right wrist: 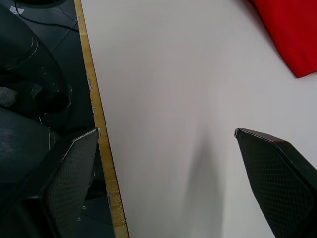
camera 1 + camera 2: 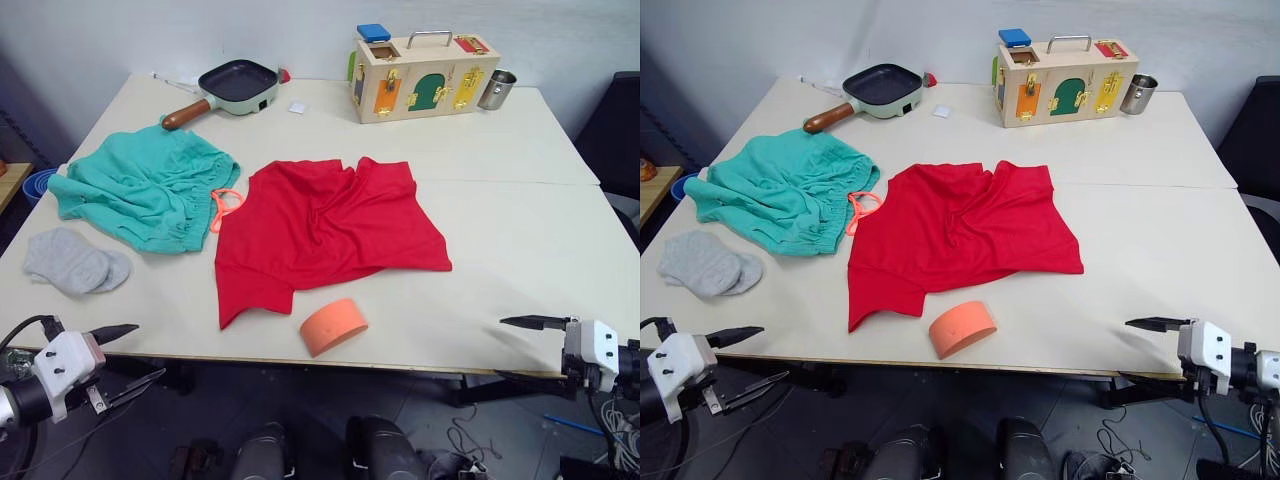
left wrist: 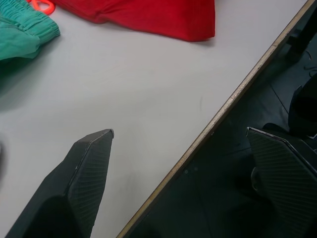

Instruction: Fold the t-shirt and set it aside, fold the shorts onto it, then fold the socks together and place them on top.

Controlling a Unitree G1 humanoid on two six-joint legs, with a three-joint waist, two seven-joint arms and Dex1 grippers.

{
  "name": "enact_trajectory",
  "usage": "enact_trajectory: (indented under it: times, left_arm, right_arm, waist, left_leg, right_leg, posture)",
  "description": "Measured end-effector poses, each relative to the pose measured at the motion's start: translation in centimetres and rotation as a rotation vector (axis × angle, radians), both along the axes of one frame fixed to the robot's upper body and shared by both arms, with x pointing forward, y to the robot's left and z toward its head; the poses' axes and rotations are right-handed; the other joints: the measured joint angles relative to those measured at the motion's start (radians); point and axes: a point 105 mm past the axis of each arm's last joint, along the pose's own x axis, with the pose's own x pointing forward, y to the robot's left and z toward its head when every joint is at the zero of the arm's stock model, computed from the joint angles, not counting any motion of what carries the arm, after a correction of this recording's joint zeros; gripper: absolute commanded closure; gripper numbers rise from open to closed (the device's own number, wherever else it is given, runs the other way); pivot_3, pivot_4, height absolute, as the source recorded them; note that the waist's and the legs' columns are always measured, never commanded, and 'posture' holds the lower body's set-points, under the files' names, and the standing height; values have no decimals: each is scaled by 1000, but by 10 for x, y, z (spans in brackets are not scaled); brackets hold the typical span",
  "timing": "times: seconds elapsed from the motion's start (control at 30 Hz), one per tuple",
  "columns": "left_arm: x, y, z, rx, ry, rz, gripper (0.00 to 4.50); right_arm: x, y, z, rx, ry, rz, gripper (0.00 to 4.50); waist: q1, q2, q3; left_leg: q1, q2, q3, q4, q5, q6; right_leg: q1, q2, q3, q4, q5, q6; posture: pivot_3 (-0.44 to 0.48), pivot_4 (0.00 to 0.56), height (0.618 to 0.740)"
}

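The t-shirt (image 2: 325,235) lies crumpled mid-desk, its long axis running across the desk (image 2: 520,280), beyond both released, empty grippers at the near edge, the left gripper (image 2: 130,352) slightly nearer its hem corner than the right gripper (image 2: 522,348).

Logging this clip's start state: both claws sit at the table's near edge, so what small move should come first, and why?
Probably reach the open right claw left to the orange ring by the crumpled bright red fabric t-shirt, at its near side. The t-shirt lies unfolded, untouched, and is folded first; the open right claw holds nothing.
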Motion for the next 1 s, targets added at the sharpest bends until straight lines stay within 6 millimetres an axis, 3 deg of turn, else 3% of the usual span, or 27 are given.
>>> enact_trajectory:
  times: [0.27,0.53,0.6,0.73,0.87,1.0]
  left_arm:
    - [0,-4,5,-58,-4,-2,0]
    - [-6,-17,10,-192,99,-33,0]
    - [-5,-21,16,-216,88,-47,0]
    - [2,-50,39,-247,10,-161,0]
    - [0,-78,44,-308,24,-249,0]
    - [0,-85,40,-331,28,-263,0]
  right_arm:
    - [5,9,3,14,-7,9,34]
    - [12,26,11,63,23,38,34]
    - [19,47,27,128,24,95,34]
    - [20,97,53,160,13,295,34]
    - [15,142,49,136,98,463,34]
    - [19,175,39,58,160,533,34]
  waist:
    - [0,0,0]
    - [0,0,0]
    - [-4,1,0]
    - [-1,1,0]
    - [0,1,0]
    - [-1,1,0]
  left_leg:
    - [0,0,0,0,0,-1]
    - [0,0,-1,0,0,0]
    - [0,1,-1,0,0,-1]
    - [0,1,-1,0,-1,-3]
    - [-1,1,-1,1,0,1]
    - [-1,0,-1,1,0,2]
  right_leg:
    - [0,0,0,0,0,0]
    - [0,0,0,0,0,0]
    - [0,0,0,0,0,0]
    - [0,0,-1,0,0,0]
    - [0,0,-1,-1,0,0]
    - [0,0,-2,-1,0,0]
  posture:
    - [0,150,740]
    - [0,150,740]
    - [0,150,740]
    - [0,150,740]
    - [0,150,740]
    - [0,150,740]
